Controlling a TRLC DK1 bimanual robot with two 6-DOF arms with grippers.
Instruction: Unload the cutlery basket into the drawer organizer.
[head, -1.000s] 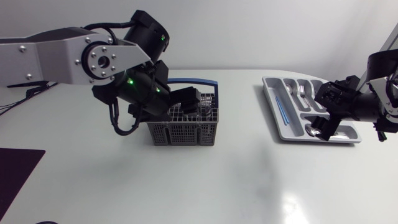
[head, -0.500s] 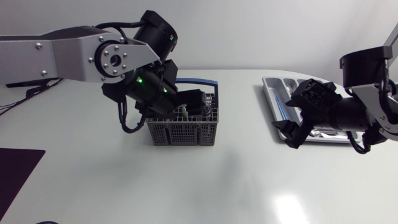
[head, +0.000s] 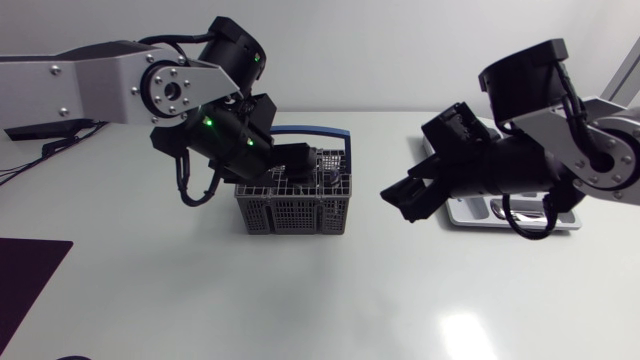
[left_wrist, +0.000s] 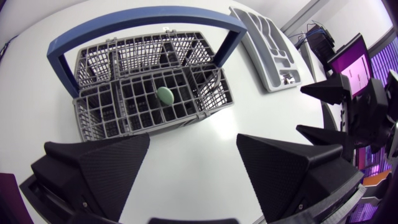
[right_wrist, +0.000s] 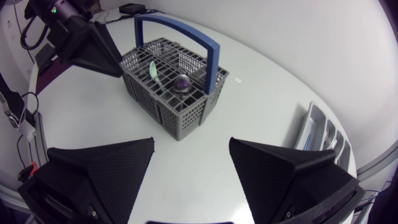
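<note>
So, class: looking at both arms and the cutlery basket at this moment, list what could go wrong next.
1. The left gripper hangs open over the basket while the right gripper, open and empty, points toward it from the organizer side; if both reach in, they could collide.
2. The blue handle arches across the basket; a descending gripper could strike it and tip the basket.
3. The green spoon leans in its cell; a pinch may slip.

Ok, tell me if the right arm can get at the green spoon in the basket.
Probably yes. The right gripper is open, nothing lies between it and the basket, and the green spoon stands beside the blue handle. The left gripper nearby may crowd it.
</note>
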